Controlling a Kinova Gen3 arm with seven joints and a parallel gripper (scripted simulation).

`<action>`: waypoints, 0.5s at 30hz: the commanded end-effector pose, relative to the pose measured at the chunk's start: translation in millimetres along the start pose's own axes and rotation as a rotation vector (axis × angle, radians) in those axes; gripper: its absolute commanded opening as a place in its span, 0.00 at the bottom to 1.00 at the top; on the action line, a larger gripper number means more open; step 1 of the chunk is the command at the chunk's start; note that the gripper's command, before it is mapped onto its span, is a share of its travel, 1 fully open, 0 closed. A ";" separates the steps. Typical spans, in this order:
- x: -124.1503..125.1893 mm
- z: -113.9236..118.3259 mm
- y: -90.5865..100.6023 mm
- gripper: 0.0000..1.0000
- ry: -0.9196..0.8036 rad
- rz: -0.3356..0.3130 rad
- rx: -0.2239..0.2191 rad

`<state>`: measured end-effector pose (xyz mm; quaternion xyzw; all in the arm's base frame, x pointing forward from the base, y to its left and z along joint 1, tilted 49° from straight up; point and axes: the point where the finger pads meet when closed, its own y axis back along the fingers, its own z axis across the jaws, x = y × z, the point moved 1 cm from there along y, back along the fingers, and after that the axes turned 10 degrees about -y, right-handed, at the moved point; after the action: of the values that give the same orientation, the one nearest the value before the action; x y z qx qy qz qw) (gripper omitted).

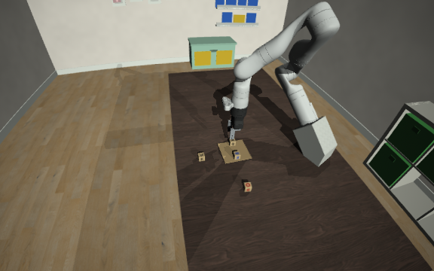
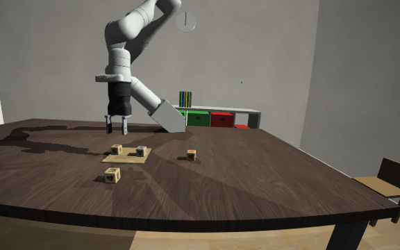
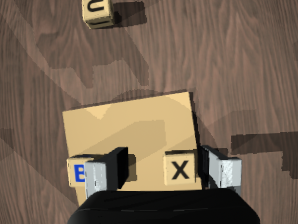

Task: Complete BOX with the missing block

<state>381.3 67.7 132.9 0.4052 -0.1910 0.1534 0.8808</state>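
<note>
The fingers stand wide apart with nothing between them, the gripper [image 2: 116,129] hanging above the tan mat [image 3: 133,123], where the X block [image 3: 180,169] and B block [image 3: 79,173] lie. The missing O block [image 1: 248,187] (red letter) sits well apart on the table [image 2: 255,173]. It looks small, stiff and light; I'd pinch two opposite side faces.

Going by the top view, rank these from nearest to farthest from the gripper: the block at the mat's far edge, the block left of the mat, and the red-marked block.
1. The block at the mat's far edge, right under the open gripper.
2. The block left of the mat, on the table.
3. The red-marked block, well off the mat, toward the camera.
</note>
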 end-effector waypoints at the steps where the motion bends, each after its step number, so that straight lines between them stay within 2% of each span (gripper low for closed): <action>1: -26.9 11.2 4.8 1.00 0.003 -0.002 0.007; 5: -44.8 22.8 4.1 1.00 0.004 -0.004 0.005; 15: -46.8 24.1 4.0 1.00 0.004 -0.005 0.005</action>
<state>333.2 45.2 128.2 0.4071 -0.1883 0.1515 0.8808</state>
